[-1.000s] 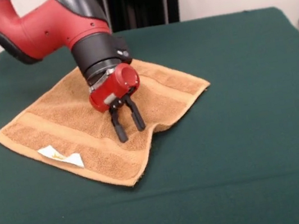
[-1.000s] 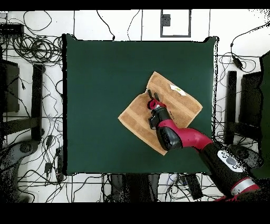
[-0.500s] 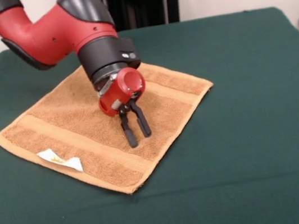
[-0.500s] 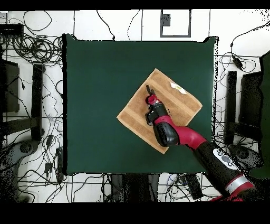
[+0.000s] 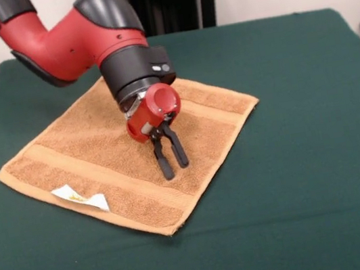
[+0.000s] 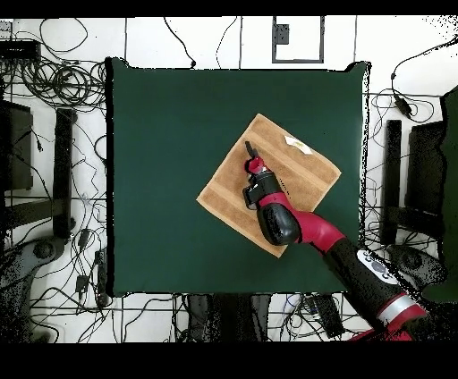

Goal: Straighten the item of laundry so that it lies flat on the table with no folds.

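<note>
The item of laundry (image 5: 86, 146), a tan-orange towel, lies spread out on the green table (image 5: 307, 156) as a slanted rectangle. Its woven bands run near both short ends. A white care tag (image 5: 80, 197) rests on its near left part. No fold shows on the part I can see; the arm hides some of the far middle. My gripper (image 5: 174, 167) points down over the towel's near right area, open, its fingers slightly apart with nothing between them. In the overhead view the towel (image 6: 309, 179) sits right of the table's (image 6: 161, 161) centre, with the gripper (image 6: 249, 148) near its upper left edge.
Bare green cloth surrounds the towel on all sides, widest on the right in the front view. In the overhead view, cables (image 6: 54, 80) and dark equipment (image 6: 18, 143) lie on the floor around the table.
The towel's near right edge was bunched up by the fingers a second ago and now lies spread out flat. The gripper has moved right and nearer across the towel.
</note>
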